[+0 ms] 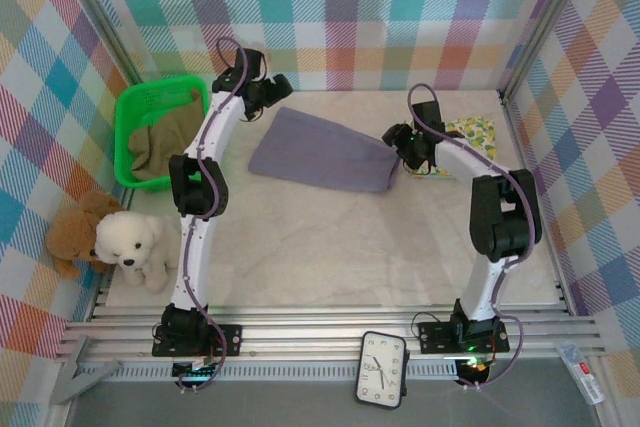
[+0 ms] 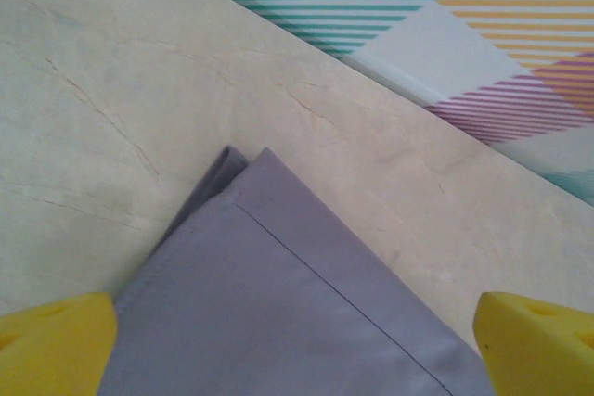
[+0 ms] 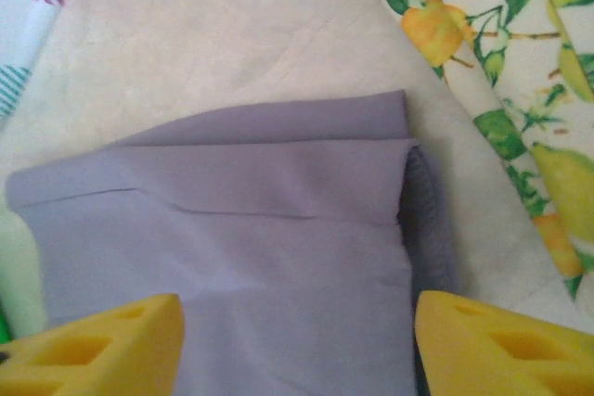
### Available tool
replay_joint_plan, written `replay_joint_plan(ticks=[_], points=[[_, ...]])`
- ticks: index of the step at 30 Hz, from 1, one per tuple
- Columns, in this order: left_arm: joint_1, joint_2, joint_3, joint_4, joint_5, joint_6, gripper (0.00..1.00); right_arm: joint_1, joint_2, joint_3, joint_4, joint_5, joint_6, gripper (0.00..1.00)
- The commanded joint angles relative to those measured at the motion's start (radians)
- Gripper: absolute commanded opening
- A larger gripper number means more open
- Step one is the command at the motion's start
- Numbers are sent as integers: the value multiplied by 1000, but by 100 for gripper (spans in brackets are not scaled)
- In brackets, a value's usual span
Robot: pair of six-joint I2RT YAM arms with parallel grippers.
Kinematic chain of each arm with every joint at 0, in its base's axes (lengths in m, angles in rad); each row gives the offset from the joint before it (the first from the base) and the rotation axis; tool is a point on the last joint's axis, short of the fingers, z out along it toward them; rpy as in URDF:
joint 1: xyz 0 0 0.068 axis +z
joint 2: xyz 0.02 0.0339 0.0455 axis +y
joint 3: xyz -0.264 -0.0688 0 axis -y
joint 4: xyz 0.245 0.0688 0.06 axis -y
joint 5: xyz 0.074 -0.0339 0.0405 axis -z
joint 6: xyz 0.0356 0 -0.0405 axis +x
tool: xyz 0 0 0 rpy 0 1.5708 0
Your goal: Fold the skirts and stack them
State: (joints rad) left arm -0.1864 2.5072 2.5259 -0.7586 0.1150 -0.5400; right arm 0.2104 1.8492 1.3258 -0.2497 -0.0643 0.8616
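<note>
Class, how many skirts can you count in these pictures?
3: a lavender skirt mid-table, a lemon-print skirt at the right, an olive skirt in the green basket. Others may be hidden beneath.

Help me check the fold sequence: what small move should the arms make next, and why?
Probably lower both grippers and close them on the ends of the grey-lavender skirt. Each hangs open over it, the left gripper at its far-left corner, the right gripper at the end beside the floral skirt, and the skirt lies long and unheld, so another fold seems due.
</note>
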Motion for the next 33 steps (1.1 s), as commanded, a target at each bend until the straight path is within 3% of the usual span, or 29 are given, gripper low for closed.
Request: replay_joint_plan(ticks=[1,2,10,16,20,28,33], points=[[9,-105,-51,-33,105,29,100,26,-87,-14,3,-86,-48,89],[8,-115,-75,-29,129,27,100,37,-86,-14,13,-116,-58,99],[-14,-73,-174,10,325,-17,100,89,67,66,50,-297,-64,99],[-27,-31,-240,7,351,-24,100,96,173,178,-99,-272,-70,99],[-28,-102,-451,91,322,-38,100,95,195,154,-102,-323,-111,99],[-25,-232,-794,201,310,-44,100,96,209,122,-184,-399,-340,99],[-25,-406,-1081,298,281,-73,100,102,173,22,-148,-488,-390,99]])
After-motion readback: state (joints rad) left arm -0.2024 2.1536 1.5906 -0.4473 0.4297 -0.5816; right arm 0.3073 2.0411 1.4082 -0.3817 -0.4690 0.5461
